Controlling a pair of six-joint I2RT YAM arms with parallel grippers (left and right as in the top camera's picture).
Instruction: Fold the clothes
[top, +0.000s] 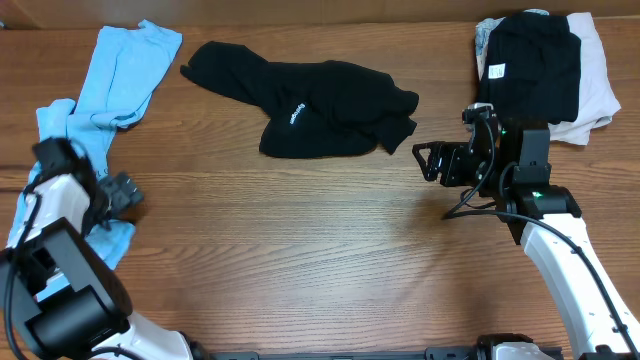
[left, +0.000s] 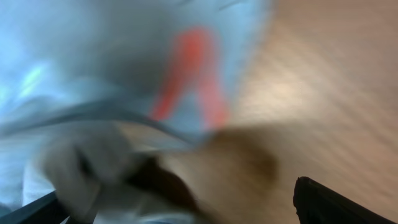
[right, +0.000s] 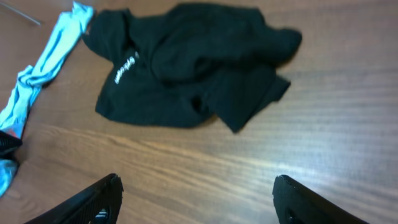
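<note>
Both wide: left tool (top: 128, 190) at blue garment (top: 125, 60), right tool (top: 428, 160) near black shirt (top: 320, 105).

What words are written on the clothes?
On the crumpled black shirt, white print: too small to read.
On the folded black garment, white tag: too small to read.
On the light blue cloth, orange mark: blurred, unreadable.

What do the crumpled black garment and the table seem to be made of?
The black garment looks like soft, matte knit fabric, maybe cotton: it slumps in limp folds with no shine. The table looks like wood or wood-print laminate, smooth and faintly glossy: brown grain streaks run along it, with pale glare patches. Which one, the pictures leave open.
</note>
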